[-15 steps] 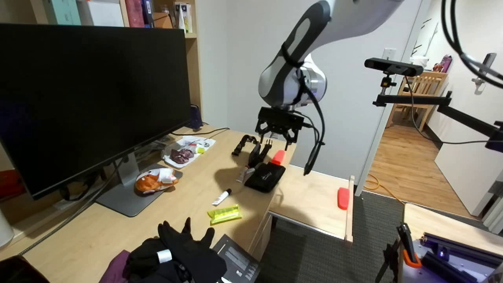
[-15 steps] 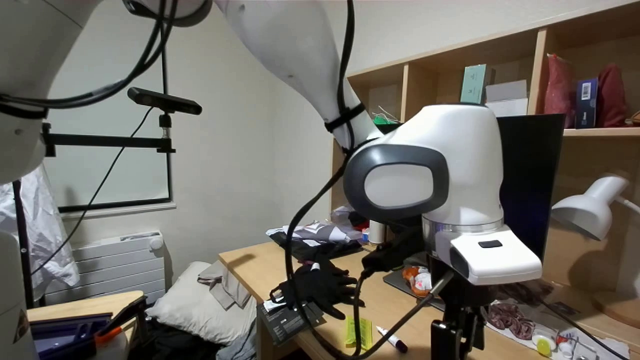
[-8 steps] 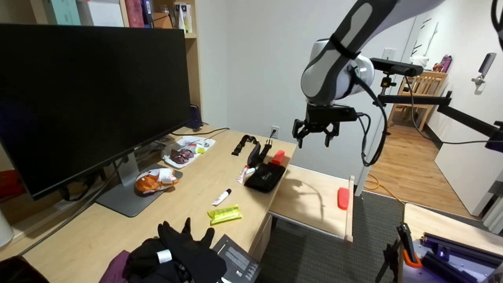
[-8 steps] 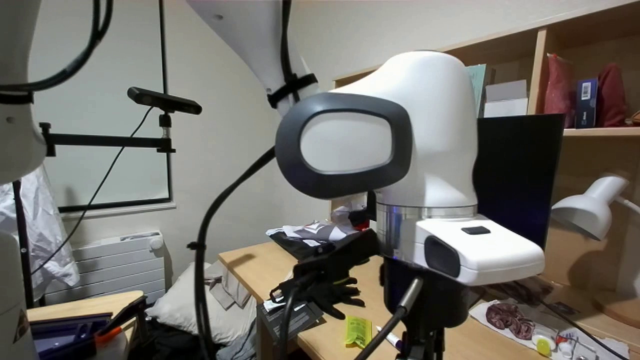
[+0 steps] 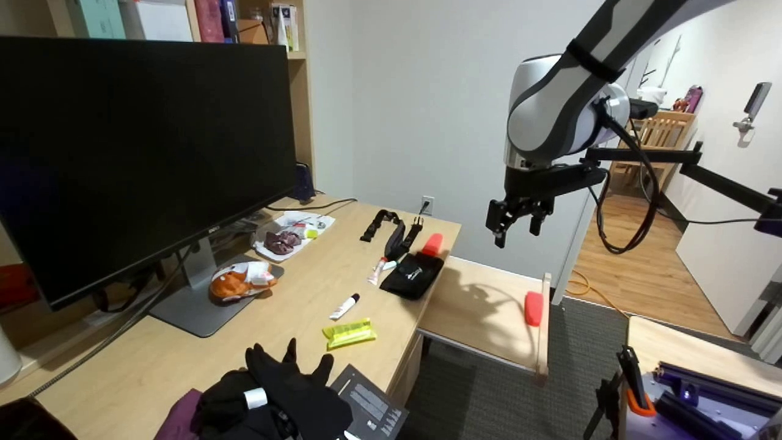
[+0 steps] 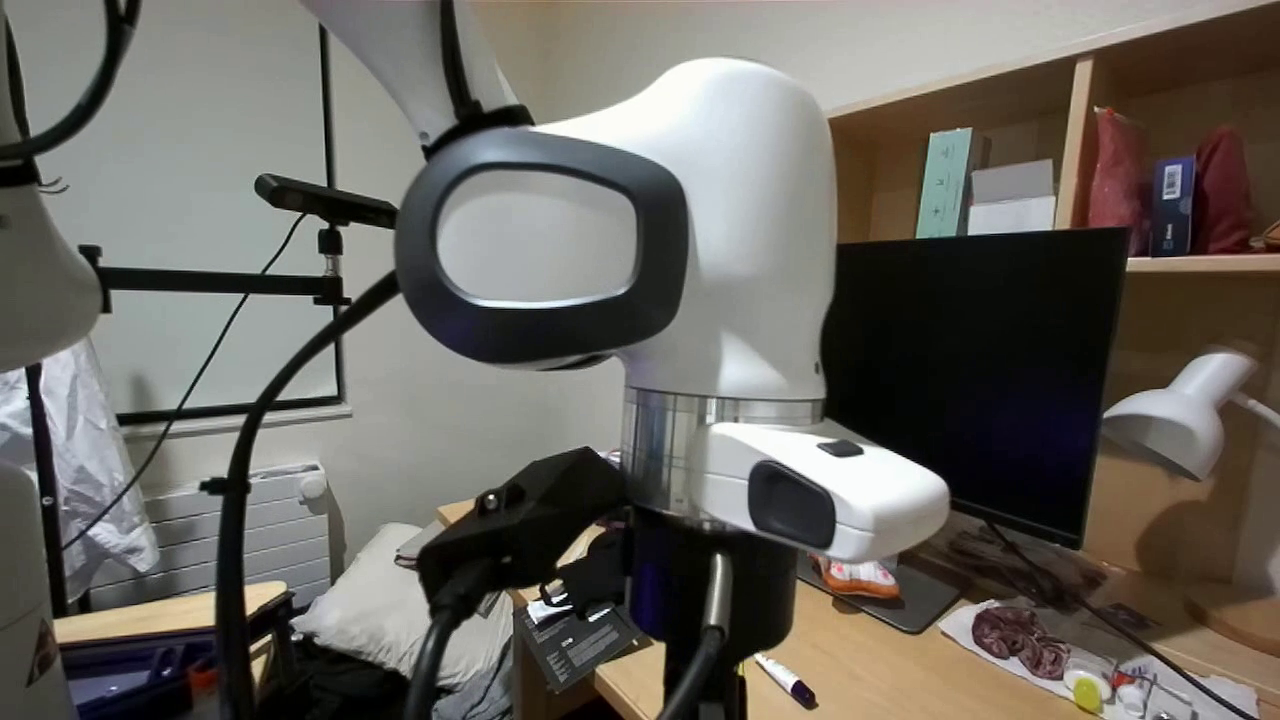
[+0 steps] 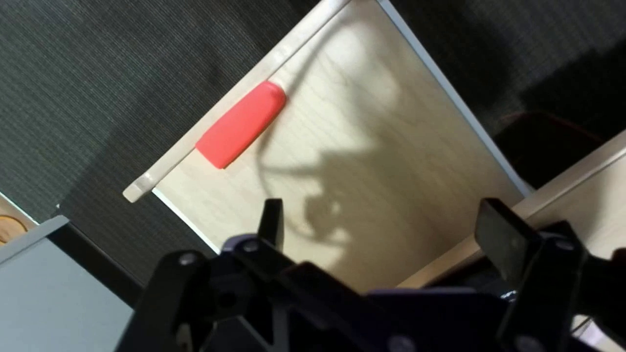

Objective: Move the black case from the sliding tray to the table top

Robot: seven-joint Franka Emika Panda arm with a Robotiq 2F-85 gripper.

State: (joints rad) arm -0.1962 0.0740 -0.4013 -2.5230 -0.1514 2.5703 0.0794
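Observation:
The black case (image 5: 412, 275) lies flat on the table top (image 5: 293, 318) by its edge, with a black strap (image 5: 397, 241) spread behind it. Part of the case also shows in the wrist view (image 7: 489, 281), mostly hidden by the gripper. The pulled-out sliding tray (image 5: 452, 287) sits lower beside the table; it fills the middle of the wrist view (image 7: 420, 161). My gripper (image 5: 518, 231) is open and empty, in the air above the tray, to the right of the case. In the wrist view its fingers (image 7: 381, 220) are wide apart with nothing between them.
A red piece (image 5: 533, 308) lies on the tray by its front lip; another red piece (image 5: 432, 244) is behind the case. Small tubes (image 5: 345, 307), a yellow packet (image 5: 349, 333), black gloves (image 5: 293, 391) and a monitor (image 5: 146, 153) are on the table. A camera arm (image 5: 647, 154) stands behind.
The gripper has moved from above the case to the right, over the tray, and turned somewhat. It stays open. The case and strap have not visibly moved.

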